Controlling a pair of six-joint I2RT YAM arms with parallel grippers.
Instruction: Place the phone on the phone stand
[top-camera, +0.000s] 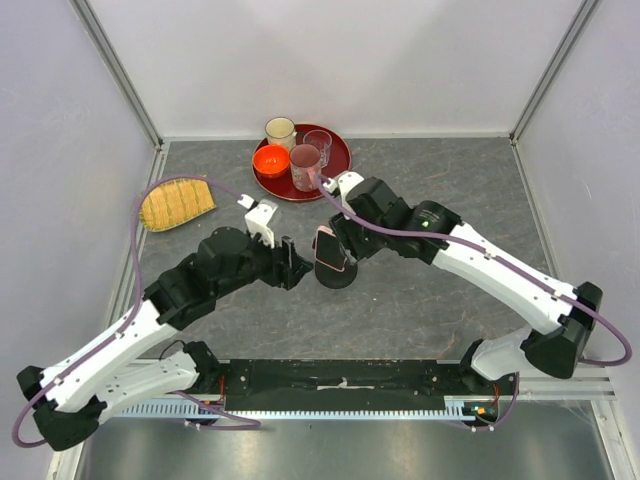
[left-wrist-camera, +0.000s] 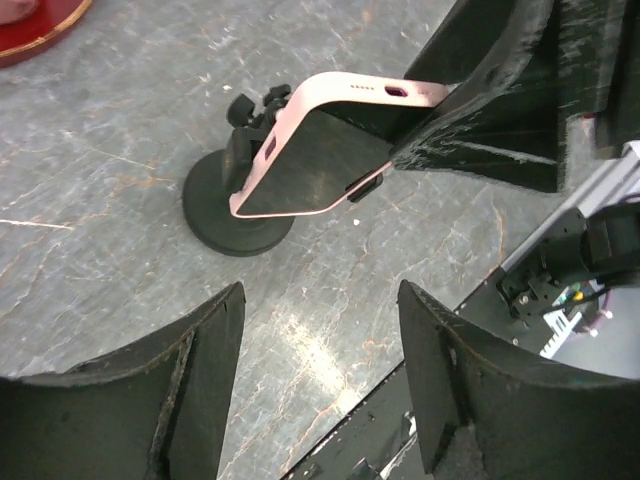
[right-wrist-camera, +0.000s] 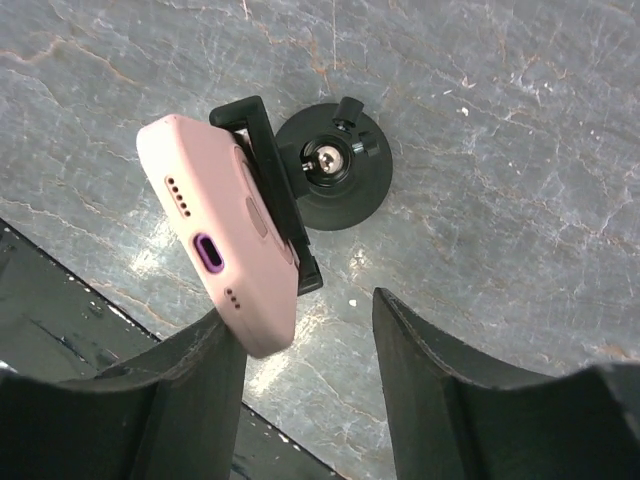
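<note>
Phone (right-wrist-camera: 225, 230) sits tilted in the phone stand (right-wrist-camera: 345, 195) clamp on the counter (right-wrist-camera: 500, 150). Left pincer (left-wrist-camera: 320, 300) and right pincer (right-wrist-camera: 305, 318) are released. I'd back out straight, no bumping.

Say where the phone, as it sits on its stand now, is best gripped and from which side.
Grip the phone at its free upper end, the one with the charging port, probably across the pink long edges, coming down from above. The phone stand holds its lower part and it leans tilted, so only that end stands clear.
</note>
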